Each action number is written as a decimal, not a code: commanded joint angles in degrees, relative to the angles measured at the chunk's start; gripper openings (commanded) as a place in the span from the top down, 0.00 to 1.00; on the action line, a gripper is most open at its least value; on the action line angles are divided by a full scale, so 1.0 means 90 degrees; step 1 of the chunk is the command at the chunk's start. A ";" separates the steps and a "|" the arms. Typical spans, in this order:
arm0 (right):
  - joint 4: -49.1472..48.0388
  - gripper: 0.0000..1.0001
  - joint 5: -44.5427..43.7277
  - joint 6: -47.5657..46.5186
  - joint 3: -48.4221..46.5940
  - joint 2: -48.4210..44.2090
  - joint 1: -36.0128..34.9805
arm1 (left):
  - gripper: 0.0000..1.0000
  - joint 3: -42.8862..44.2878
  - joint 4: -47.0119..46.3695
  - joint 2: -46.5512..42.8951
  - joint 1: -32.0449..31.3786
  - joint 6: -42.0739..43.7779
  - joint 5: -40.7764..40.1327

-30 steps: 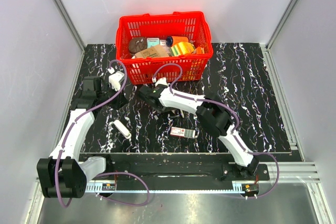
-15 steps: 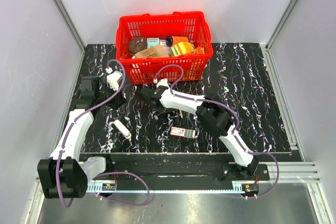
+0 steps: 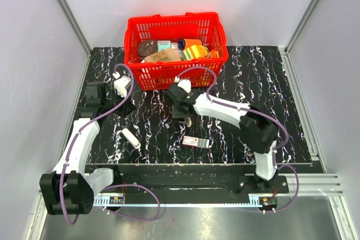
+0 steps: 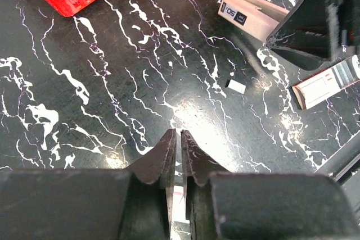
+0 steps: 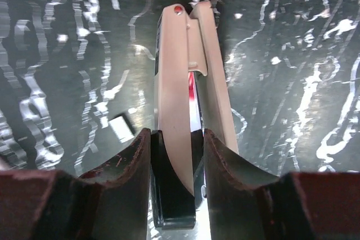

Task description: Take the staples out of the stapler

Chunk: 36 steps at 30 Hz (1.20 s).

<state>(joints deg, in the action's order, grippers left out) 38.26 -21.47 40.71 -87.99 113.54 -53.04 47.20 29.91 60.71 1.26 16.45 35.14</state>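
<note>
My left claw [image 4: 179,136]: fingers pressed together, nothing gripped, tips aimed downward. Left arm stretched forward along my left side. My right claw [image 5: 177,139]: clamped on the stapler [image 5: 181,77], one finger on each side. Right arm bent at the elbow, forearm running left toward centre.

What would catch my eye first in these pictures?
The red basket, full of odds and ends, stands at the far middle of the marbled black table. Just in front of it, the right gripper clamps a slim off-white stapler. The left gripper hangs shut at the left.
</note>
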 commanded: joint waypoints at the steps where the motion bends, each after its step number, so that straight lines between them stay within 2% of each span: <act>1: -0.1688 0.77 0.1513 0.0494 0.0778 -0.1236 0.0520 | 0.86 0.0000 -0.0179 -0.0144 0.0026 -0.0060 0.0364; 5: -0.3854 0.80 0.3047 0.1958 0.2312 -0.1862 0.1223 | 0.85 0.0000 -0.0189 -0.0105 0.0026 -0.0089 0.0451; 9: -0.5292 0.81 0.3946 0.2984 0.3221 -0.1727 0.1556 | 0.84 -0.0020 -0.0189 -0.0075 0.0017 -0.0138 0.0568; 12: -0.6659 0.81 0.4591 0.3872 0.3681 -0.1454 0.1674 | 0.83 -0.0098 -0.0189 -0.0066 -0.0091 -0.0128 0.0637; 17: -0.8174 0.80 0.5051 0.5103 0.3926 -0.1161 0.1801 | 0.81 -0.0322 -0.0432 -0.0085 -0.0929 -0.0264 0.0481; 19: -0.8469 0.81 0.5081 0.5407 0.3927 -0.1082 0.1859 | 0.80 -0.0371 -0.0569 0.0061 -0.1281 -0.0382 0.0413; 23: -0.8177 0.81 0.4945 0.5467 0.3955 -0.1053 0.1889 | 0.80 -0.0391 -0.0774 0.0451 -0.1935 -0.0441 0.0013; 25: -0.8371 0.80 0.4876 0.5642 0.4189 -0.0965 0.1908 | 0.80 -0.0410 -0.0930 0.0568 -0.2121 -0.0441 -0.0095; 28: -0.8791 0.80 0.4847 0.5760 0.4453 -0.0731 0.1947 | 0.80 -0.0391 -0.1058 0.0880 -0.2317 -0.0373 -0.0280; 31: -0.8705 0.80 0.4769 0.5536 0.4532 -0.0565 0.2035 | 0.80 -0.0216 -0.1077 0.1135 -0.2376 -0.0382 -0.0320; 36: -0.8393 0.79 0.4798 0.5077 0.4493 -0.0428 0.2123 | 0.80 -0.0235 -0.1156 0.1009 -0.2366 -0.0382 -0.0359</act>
<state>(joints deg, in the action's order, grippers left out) -34.96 21.19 88.79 -46.48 109.69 -34.85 43.55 23.09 71.33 -19.92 13.23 33.01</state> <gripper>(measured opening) 0.418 0.199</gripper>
